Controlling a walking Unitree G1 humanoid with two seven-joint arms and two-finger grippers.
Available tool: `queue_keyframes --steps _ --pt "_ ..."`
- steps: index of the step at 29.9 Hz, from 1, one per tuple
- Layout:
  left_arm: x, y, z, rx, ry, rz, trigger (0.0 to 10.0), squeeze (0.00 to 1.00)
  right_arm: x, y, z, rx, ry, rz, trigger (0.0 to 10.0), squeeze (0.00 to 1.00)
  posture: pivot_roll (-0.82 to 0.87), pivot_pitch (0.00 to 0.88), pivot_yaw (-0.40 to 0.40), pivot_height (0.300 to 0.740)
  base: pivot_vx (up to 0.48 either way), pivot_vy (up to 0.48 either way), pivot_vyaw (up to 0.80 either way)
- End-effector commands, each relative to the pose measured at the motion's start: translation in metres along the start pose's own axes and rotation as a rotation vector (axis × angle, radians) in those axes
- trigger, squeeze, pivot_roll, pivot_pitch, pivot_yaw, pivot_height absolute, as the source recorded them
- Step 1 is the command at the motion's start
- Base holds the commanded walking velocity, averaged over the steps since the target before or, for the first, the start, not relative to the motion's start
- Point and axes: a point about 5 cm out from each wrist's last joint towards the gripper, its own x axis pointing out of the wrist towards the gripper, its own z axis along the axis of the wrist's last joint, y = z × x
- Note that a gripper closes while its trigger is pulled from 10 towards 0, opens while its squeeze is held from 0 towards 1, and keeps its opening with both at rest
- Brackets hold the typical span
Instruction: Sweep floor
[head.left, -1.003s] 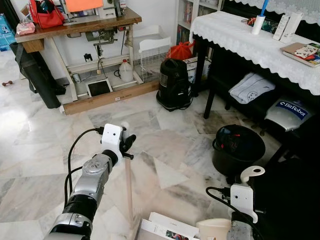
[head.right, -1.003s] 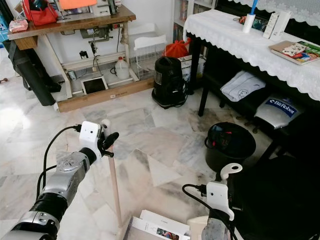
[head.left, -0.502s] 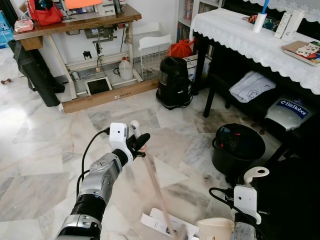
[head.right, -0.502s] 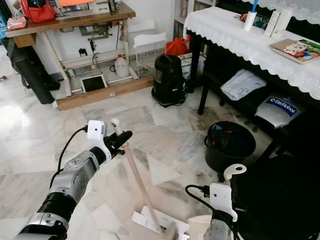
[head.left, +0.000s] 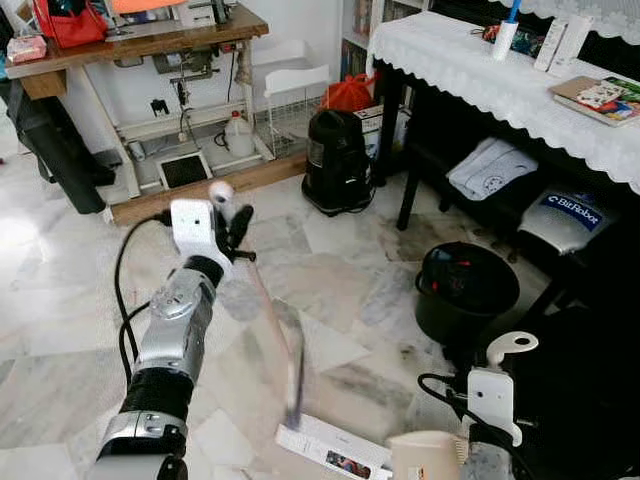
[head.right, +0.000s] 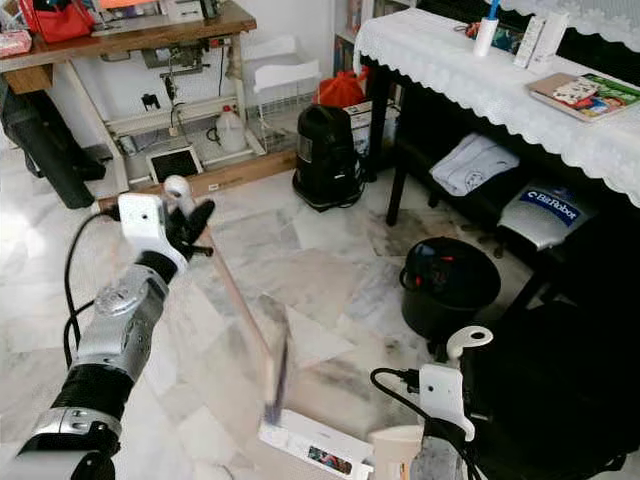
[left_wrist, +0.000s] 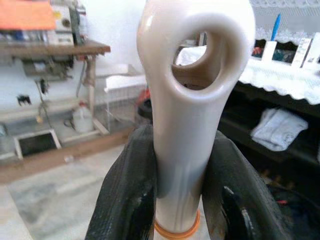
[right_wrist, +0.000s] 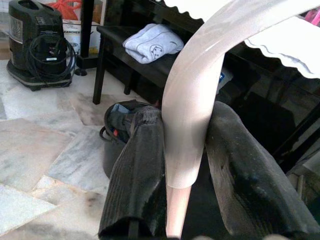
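The right gripper (right_wrist: 185, 165) squeezes the dustpan handle (right_wrist: 200, 85). A paper (head.left: 333, 452) lies just left of it. The left gripper (left_wrist: 177, 195) squeezes the broom handle (left_wrist: 192, 95); the blurry stick (head.left: 272, 325) slants down toward the paper.

The left arm reaches forward and up from the lower left of the head views, silver forearm rising to a white wrist block with a black cable looping off it. The left end effector (head.left: 232, 222) sits at the top of that arm, its two black fingers (left_wrist: 131, 195) pressed against either side of a pale rounded handle, one finger on each flank. The right arm is low at the bottom right, its white wrist block facing up with a cable curling beside it. The right end effector (right_wrist: 190, 165) has both black fingers (right_wrist: 140, 170) clamped on a curved cream handle between them.
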Motion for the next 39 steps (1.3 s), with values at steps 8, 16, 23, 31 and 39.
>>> queue_keyframes --steps 8,16,23,31,39 --pt "-0.004 -0.016 -0.037 0.101 0.119 -0.049 10.0 0.0 -0.014 -0.011 -0.018 -0.056 0.058 0.023 10.0 0.0 0.04 0.103 -0.017 0.74 0.0 0.0 0.0" --pt "-0.012 -0.031 -0.063 0.086 0.236 -0.131 10.0 0.0 -0.013 -0.019 -0.02 -0.066 0.054 0.003 10.0 0.0 0.03 0.112 -0.025 0.74 0.0 0.0 0.0" --pt "-0.013 -0.044 -0.069 -0.067 0.252 -0.175 10.0 0.0 -0.023 -0.022 -0.024 -0.065 0.058 0.003 10.0 0.0 0.01 0.132 -0.032 0.74 0.0 0.0 0.0" --pt "-0.01 -0.047 -0.07 -0.171 0.294 -0.229 10.0 0.0 -0.018 -0.027 -0.022 -0.072 0.055 -0.006 10.0 0.0 0.02 0.134 -0.033 0.74 0.0 0.0 0.0" --pt "-0.008 -0.048 -0.067 -0.326 0.294 -0.258 10.0 0.0 -0.01 -0.024 -0.015 -0.054 0.033 -0.014 10.0 0.0 0.03 0.12 -0.026 0.74 0.0 0.0 0.0"
